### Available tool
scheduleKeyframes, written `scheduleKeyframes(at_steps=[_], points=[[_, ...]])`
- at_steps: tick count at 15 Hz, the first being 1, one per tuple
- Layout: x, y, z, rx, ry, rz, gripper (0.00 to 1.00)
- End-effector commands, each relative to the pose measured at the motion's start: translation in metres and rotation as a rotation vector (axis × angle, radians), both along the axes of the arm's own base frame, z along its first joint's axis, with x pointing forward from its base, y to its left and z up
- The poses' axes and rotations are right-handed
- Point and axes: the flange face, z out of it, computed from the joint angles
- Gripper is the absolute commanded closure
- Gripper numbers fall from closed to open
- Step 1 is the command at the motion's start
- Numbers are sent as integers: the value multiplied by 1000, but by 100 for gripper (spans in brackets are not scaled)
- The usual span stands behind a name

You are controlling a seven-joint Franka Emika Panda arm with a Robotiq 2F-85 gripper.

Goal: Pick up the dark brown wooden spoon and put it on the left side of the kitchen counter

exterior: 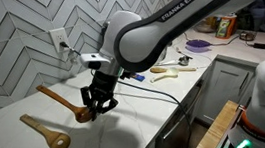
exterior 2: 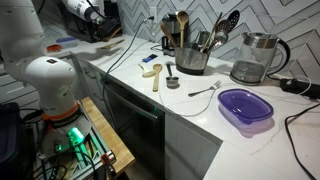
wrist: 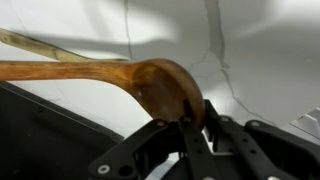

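The glossy white, rounded arm (exterior: 139,38) carries a black band (exterior: 190,7) lettered "FRANKA EMIKA" in white. Its bulbous white base segments (exterior 2: 52,80) meet at dark seams. The matte black gripper (wrist: 195,118) has bar-linkage fingers (wrist: 150,145). A thin black cable (exterior: 154,90) trails from the wrist.

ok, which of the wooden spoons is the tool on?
The dark brown wooden spoon, its bowl right at the tool; the lighter tan one lies apart, untouched.
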Motion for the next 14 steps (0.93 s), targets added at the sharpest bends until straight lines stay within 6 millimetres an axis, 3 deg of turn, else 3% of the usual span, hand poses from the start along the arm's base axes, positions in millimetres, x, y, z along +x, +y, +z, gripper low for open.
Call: scheduleKeyframes(at_steps=[1, 6, 14], points=[[19, 3, -15, -29, 29, -17, 97], [27, 15, -39, -40, 87, 0, 97], [38, 32, -57, -48, 130, 16, 97]])
